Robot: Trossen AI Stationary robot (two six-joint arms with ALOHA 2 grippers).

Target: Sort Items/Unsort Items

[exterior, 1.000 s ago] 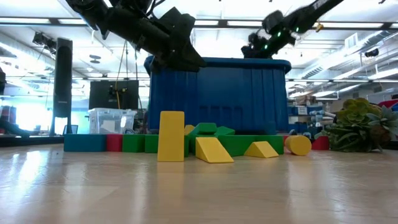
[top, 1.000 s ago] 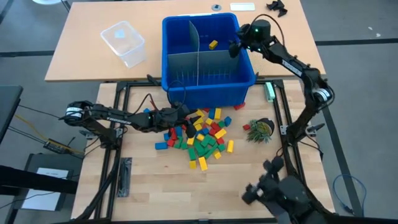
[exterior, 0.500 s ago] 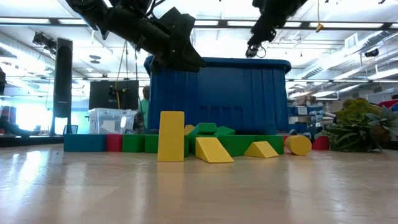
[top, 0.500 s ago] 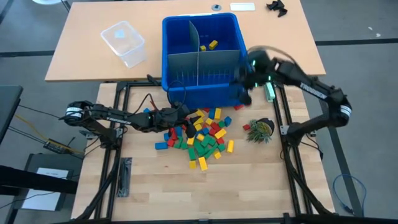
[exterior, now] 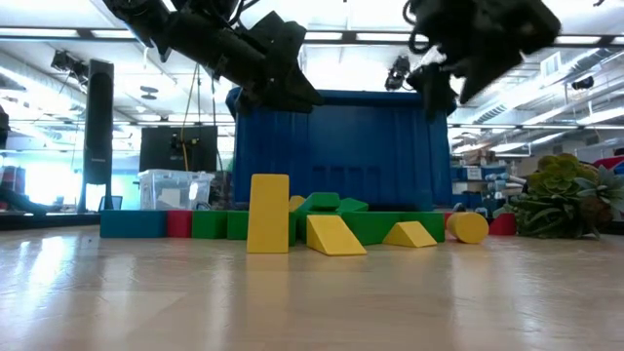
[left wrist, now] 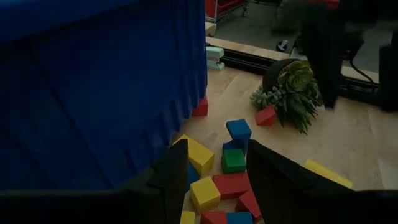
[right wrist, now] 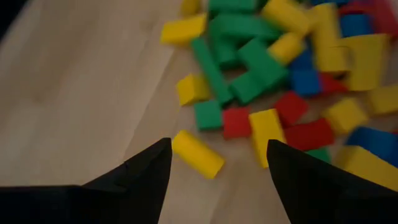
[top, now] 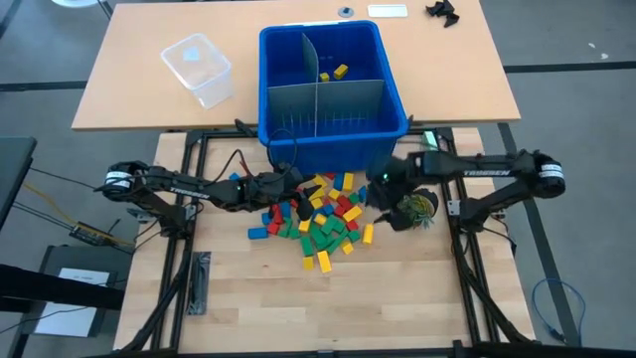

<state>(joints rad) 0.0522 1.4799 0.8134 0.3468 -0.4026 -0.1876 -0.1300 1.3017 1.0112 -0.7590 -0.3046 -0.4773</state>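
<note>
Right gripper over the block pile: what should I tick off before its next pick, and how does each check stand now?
1. Right gripper fingers open, nothing between them: ok.
2. A yellow block lies ahead of the fingers, apart from the pile: ok.
3. Left gripper sits at the pile's other side, clear of the right: ok.
4. Potted plant close beside the right arm: not ok.
5. Blue bin compartments have room: ok.
6. Gripper height above the table: not yet low enough to pick.
</note>
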